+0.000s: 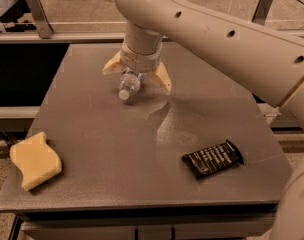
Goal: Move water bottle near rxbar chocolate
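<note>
Now water bottle [129, 84] lies between open gripper [137, 74] jaws

The water bottle [129, 84] lay under the gripper [138, 73], between its spread fingers, near the table's [117, 149] back edge. The rxbar chocolate [212, 158] lay by the front right corner, and the sponge [35, 159] by the front left.

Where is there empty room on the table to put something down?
The table is bare through the middle, between the yellow sponge near the front left edge and the rxbar chocolate at front right. It is crowded at the back: the open gripper straddles the water bottle there.
</note>
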Motion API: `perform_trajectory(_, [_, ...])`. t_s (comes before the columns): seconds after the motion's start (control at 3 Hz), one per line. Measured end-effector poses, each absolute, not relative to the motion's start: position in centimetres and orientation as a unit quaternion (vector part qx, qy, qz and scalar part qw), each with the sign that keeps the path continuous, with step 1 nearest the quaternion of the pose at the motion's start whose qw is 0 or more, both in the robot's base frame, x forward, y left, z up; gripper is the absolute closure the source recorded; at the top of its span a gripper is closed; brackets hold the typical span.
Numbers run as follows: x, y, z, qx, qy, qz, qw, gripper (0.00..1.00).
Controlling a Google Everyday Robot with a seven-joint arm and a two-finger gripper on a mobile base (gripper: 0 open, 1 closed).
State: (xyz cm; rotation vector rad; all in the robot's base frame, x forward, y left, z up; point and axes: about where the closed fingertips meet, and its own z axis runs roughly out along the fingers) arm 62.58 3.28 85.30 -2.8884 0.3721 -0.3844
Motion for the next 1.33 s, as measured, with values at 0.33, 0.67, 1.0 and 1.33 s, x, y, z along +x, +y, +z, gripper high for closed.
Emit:
perform_trajectory(0.33, [62.9,5.2,84.8,-0.98,0.097,-0.146,0.096,0.0])
perform_trajectory(0.67, [63.1,6.4,84.3,-0.981,0.077,-0.153,0.091,0.0])
perform_trajectory(1.0, [63.8,6.8,83.8,-0.982,0.071,-0.153,0.083,0.0])
perform_trajectory(1.33, [65.1,6.9,83.9,-0.982,0.068,-0.163,0.071,0.0])
